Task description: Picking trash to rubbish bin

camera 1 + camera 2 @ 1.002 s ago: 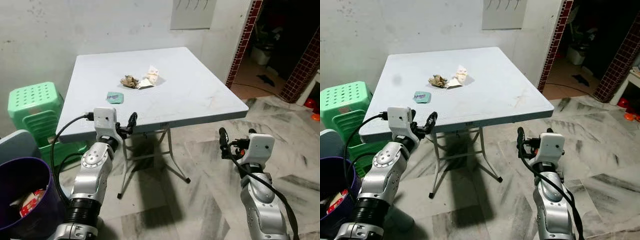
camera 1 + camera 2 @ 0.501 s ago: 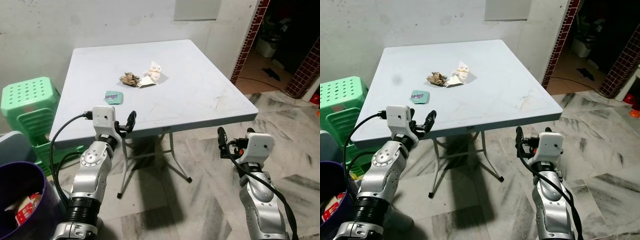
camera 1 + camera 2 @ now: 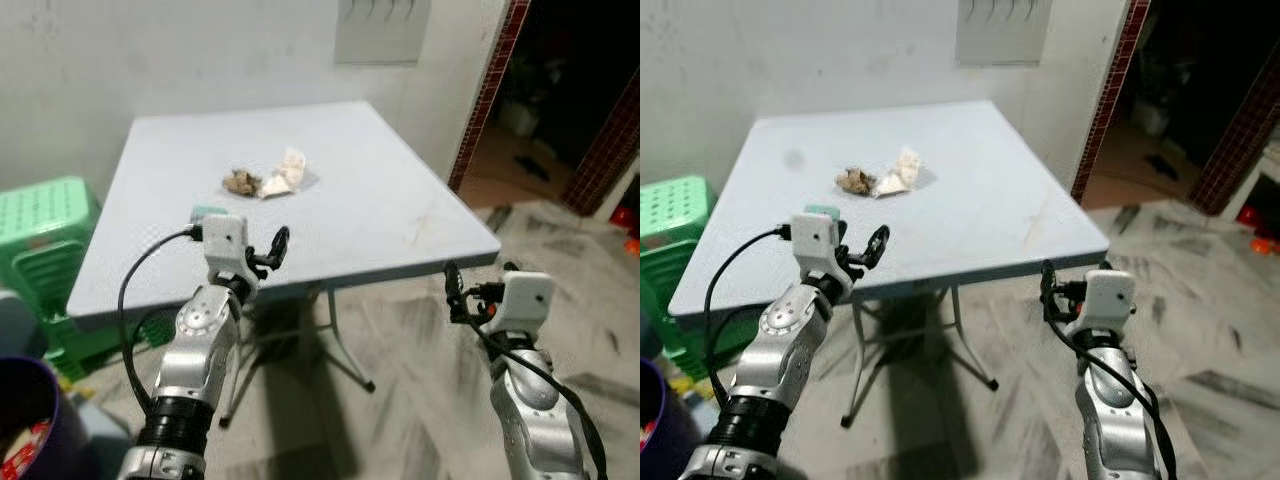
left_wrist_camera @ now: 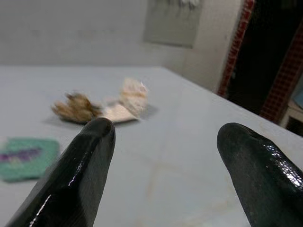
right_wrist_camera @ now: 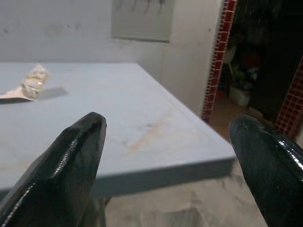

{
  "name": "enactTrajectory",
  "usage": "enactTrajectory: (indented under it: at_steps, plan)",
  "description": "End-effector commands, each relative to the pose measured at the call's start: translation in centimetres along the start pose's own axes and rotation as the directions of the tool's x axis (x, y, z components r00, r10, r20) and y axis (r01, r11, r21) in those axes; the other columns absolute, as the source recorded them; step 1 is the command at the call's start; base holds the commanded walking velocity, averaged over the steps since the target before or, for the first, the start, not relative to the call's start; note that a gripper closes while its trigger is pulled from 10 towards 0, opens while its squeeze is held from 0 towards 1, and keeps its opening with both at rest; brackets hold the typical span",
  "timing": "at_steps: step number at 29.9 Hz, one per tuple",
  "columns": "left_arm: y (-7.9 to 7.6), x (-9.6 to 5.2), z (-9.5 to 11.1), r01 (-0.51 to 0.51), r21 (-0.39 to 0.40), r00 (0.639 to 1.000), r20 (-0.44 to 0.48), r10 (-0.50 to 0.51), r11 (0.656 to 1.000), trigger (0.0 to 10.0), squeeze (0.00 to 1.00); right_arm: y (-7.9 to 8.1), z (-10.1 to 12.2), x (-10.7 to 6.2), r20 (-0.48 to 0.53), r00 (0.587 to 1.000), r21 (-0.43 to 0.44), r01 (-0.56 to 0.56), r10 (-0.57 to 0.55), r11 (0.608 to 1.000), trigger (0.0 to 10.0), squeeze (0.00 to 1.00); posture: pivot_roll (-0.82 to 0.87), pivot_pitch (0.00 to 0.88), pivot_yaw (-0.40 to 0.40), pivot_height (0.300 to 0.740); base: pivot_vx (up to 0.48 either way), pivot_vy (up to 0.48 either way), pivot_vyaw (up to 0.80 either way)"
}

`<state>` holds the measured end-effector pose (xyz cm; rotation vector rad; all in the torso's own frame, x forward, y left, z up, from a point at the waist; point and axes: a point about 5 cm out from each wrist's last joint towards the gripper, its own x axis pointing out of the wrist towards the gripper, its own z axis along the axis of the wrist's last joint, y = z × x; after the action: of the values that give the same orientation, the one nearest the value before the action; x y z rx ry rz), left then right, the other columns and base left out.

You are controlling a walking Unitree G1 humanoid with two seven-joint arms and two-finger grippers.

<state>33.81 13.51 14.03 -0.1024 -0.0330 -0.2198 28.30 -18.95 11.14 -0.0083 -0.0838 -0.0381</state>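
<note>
- Left eye view: the left gripper (image 3: 268,252) is hovering at the worktop's (image 3: 380,200) near edge, partly hiding a green packet (image 3: 206,212); the bin (image 3: 25,420) is being cut off at the corner.
- Right eye view: the brown scrap (image 3: 852,180) and white wrapper (image 3: 900,172) are lying mid-worktop, blurred.
- Left wrist view: fingers (image 4: 80,175) are gaping wide, gripping nothing.
- Right wrist view: the right gripper (image 5: 165,156) is also spreading wide, empty, short of the worktop.

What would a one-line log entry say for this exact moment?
left gripper: open, raised near table edge | right gripper: open, beside table | brown scrap, white wrapper, green packet: on table, untouched
</note>
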Motion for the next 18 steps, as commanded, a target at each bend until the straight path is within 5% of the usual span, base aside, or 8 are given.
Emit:
enactTrajectory:
  at_steps: [1, 9, 18]
  plan:
    - [0.39, 0.06, 0.21, -0.014, -0.003, 1.000, 0.001, 0.014, 1.000, 10.0, 0.00, 0.59, 0.45, 0.32, 0.013, 1.000, -0.005, -0.026, 0.026, 1.000, 10.0, 0.00, -0.04, 0.000, -0.034, 0.740, 0.315, 0.000, 0.00]
    - [0.35, 0.04, 0.19, -0.019, -0.007, 1.000, 0.002, 0.019, 1.000, 10.0, 0.00, 0.64, 0.68, 0.42, 0.015, 0.998, -0.025, -0.056, 0.056, 0.998, 10.0, 0.00, -0.04, 0.000, -0.041, 0.740, 0.318, 0.000, 0.00]
    - [0.50, -0.01, 0.16, -0.028, -0.010, 1.000, 0.002, 0.028, 1.000, 10.0, 0.00, 0.73, 0.68, 0.38, 0.013, 0.998, -0.017, -0.066, 0.066, 0.998, 10.0, 0.00, -0.04, 0.000, -0.044, 0.740, 0.318, 0.000, 0.73]
